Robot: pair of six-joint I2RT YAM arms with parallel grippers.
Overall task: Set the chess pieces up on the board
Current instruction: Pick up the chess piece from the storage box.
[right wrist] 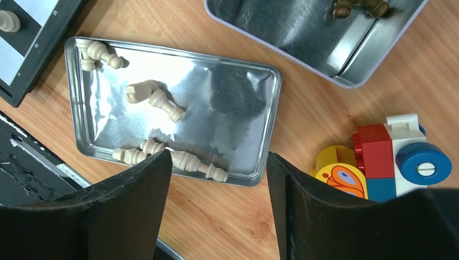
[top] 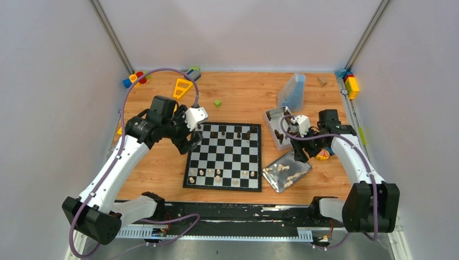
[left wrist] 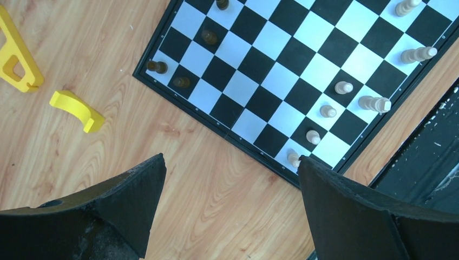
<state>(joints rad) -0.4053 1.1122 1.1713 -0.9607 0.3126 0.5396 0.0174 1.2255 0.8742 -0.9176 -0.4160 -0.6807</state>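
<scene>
It's bright in here, lit evenly from overhead, with only soft shadows on the wood. Just beyond the fingers (right wrist: 119, 211) of the right gripper (right wrist: 219, 162) the metal tray (right wrist: 233, 108) glares white. Those fingers, like the ones of the left gripper (left wrist: 231, 162), look dark and slightly blurred.

One black-and-white checked chessboard (top: 227, 157). Two shiny metal trays (right wrist: 233, 108). Left wrist view, on board: seven cream wooden chess pieces (left wrist: 342, 86), four dark brown wooden chess pieces (left wrist: 208, 37).
</scene>
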